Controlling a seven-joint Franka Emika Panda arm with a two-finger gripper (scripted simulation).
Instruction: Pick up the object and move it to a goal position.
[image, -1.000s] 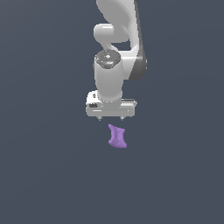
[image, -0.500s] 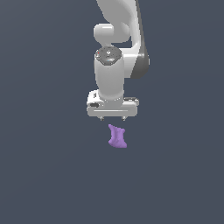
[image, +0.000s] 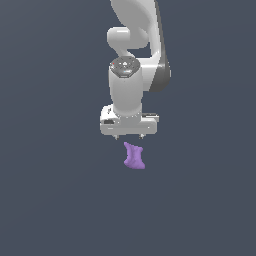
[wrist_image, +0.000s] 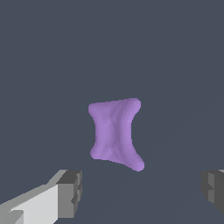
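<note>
One purple lump (image: 134, 156), unlabelled.

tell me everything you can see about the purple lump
The purple lump is small, matte and irregular: pinched at the waist, flaring at both ends, one corner drawn into a point. It lies free on the dark grey surface, below the open white end effector, whose fingers are well apart; nothing touches it.

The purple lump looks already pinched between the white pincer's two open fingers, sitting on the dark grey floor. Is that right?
Not quite. The purple lump is not pinched: the wrist view shows it apart from both fingers, with floor visible between. The exterior view shows the pincer above it. The pincer is white and open, and the floor is dark grey, as you said.
</note>
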